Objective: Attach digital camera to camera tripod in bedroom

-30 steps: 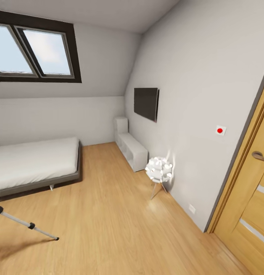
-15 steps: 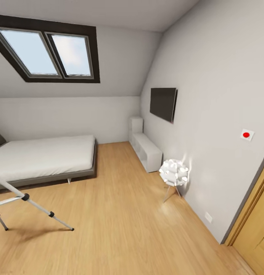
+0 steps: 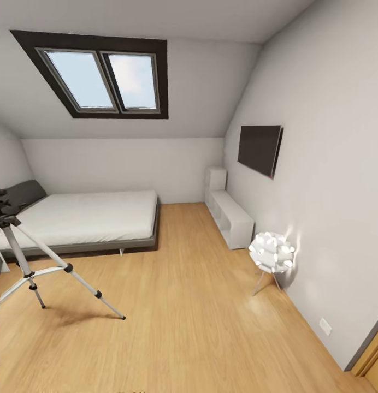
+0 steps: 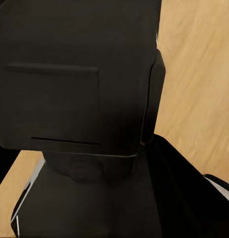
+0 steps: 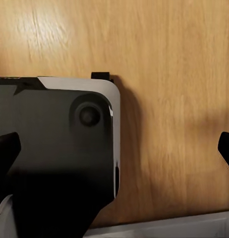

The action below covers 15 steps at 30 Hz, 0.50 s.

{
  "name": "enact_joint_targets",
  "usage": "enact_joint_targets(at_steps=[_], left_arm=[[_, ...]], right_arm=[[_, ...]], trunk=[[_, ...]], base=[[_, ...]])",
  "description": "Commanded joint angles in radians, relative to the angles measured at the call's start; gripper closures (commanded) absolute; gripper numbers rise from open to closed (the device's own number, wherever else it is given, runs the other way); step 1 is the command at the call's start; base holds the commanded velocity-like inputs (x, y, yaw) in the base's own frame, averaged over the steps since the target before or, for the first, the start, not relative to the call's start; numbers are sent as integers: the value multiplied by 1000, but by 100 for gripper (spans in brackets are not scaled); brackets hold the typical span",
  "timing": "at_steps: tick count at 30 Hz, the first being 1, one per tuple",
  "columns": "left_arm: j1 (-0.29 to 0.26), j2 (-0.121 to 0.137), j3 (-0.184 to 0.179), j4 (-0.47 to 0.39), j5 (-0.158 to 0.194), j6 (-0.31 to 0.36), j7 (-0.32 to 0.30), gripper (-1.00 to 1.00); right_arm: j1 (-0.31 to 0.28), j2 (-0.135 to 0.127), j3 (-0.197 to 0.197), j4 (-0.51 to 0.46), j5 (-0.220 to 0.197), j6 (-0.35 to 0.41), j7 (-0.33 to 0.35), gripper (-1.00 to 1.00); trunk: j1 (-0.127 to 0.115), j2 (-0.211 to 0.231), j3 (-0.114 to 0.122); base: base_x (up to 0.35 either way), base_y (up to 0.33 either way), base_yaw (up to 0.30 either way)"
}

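Wood floor [image 3: 200, 305]: light planks across the bedroom, seen from the head view.
Tripod [image 3: 25, 267]: stands on the floor at the left of the head view, just in front of the bed; silver legs spread, black joints and feet, black head [image 3: 0, 204] on top, cut by the picture's edge.
Bed [image 3: 85, 218]: grey frame, white mattress, against the far wall under the sloped ceiling.
Skylight [image 3: 104, 79]: two panes in a dark frame, set in the slope above the bed.
TV [image 3: 260, 148]: dark screen mounted on the right wall.
Shelves [image 3: 232, 218]: white cubes along the right wall below the TV.
Lamp [image 3: 272, 252]: white ball on thin legs, lit, near the right wall.
Door [image 3: 374, 360]: a wooden sliver at the lower right corner.
Right gripper [image 5: 117, 148]: fingertips [image 5: 5, 146] wide apart, nothing held; below them a black body with a silver edge and floor.
Left gripper: cannot tell its state; the left wrist view shows big dark shapes [image 4: 75, 84] over floor.
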<state>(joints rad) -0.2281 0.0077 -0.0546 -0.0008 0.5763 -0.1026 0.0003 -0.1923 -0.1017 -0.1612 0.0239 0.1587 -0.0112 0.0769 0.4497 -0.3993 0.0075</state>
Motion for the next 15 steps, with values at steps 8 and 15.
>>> enact_joint_targets(at_steps=[8, 15], left_arm=[[0, 1, -7, 1, 62, -3, 2, 100], [0, 5, -7, 1, 68, -2, 3, 100]], right_arm=[[-1, 0, -8, 2, 10, -1, 3, -100], [-1, 2, 31, 2, 9, -3, 0, -100]], trunk=[[0, -1, 0], [0, -1, 0]], base=[[0, 0, 274], [0, 0, 275]])
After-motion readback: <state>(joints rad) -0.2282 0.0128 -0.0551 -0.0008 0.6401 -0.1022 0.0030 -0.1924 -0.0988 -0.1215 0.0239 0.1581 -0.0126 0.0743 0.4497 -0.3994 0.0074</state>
